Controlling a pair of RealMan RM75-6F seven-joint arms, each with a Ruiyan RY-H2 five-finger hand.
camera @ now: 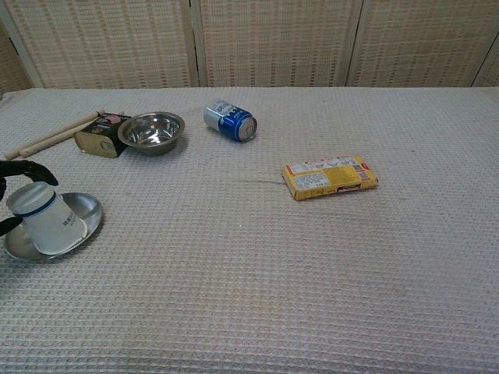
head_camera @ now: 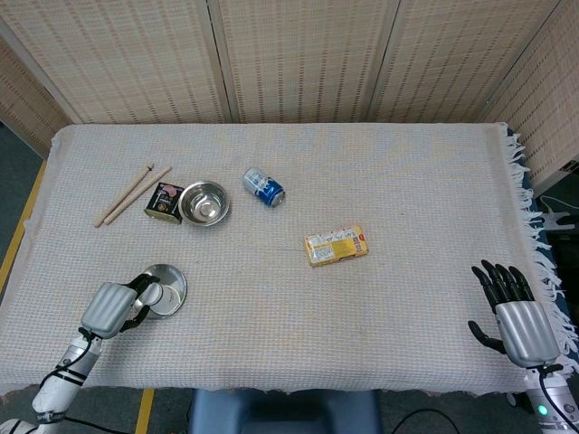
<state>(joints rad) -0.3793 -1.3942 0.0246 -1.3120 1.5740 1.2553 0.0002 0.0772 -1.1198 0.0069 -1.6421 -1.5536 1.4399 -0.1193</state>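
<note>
A wide bench (head_camera: 389, 172) covered in pale woven cloth fills both views, with slatted screens (head_camera: 298, 54) behind it.

At the lower left of the head view, the left hand (head_camera: 113, 308) grips a small white cup (camera: 43, 219) with a dark blue band near its rim. Its fingers (camera: 27, 167) curl around the cup, which tilts and rests on a shallow round metal plate (camera: 86, 213) at the lower left of the chest view. The cup looks light and stiff, probably thin plastic or paper that could dent under a hard squeeze. Its smooth wall may slip, so the middle of its body seems the best place to hold. The shiny plate would likely slide easily on the cloth.

At the lower right of the head view, the right hand (head_camera: 517, 316) hovers above the bench with fingers spread, holding nothing.

In the centre lies a flat yellow box (head_camera: 336, 245). At the upper left sit a steel bowl (head_camera: 204, 202), a small dark tin (head_camera: 163, 201) touching it, and two wooden sticks (head_camera: 131, 194) lying side by side. A blue and white can (head_camera: 263, 187) lies on its side just right of the bowl.
</note>
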